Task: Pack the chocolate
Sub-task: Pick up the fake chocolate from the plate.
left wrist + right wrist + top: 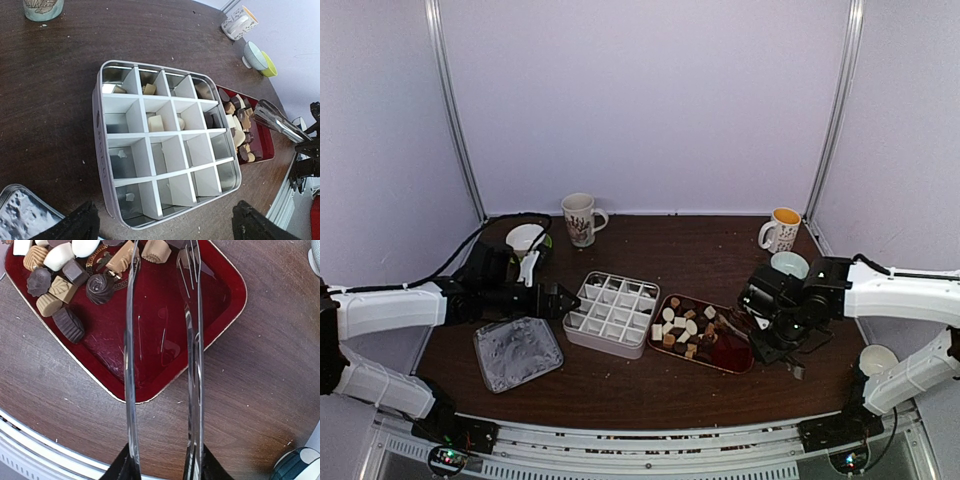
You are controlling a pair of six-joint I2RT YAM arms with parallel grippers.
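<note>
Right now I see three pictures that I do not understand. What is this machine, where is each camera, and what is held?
Two white robot arms stand at the near edge of a table. The wide picture is taken from above and behind them; the other two come from cameras on the wrists. On the table are a divided tin holding a few chocolates, a red tray with many more, and mugs. The right gripper holds metal tongs over the tray. The left gripper is open and empty, near the tin.
</note>
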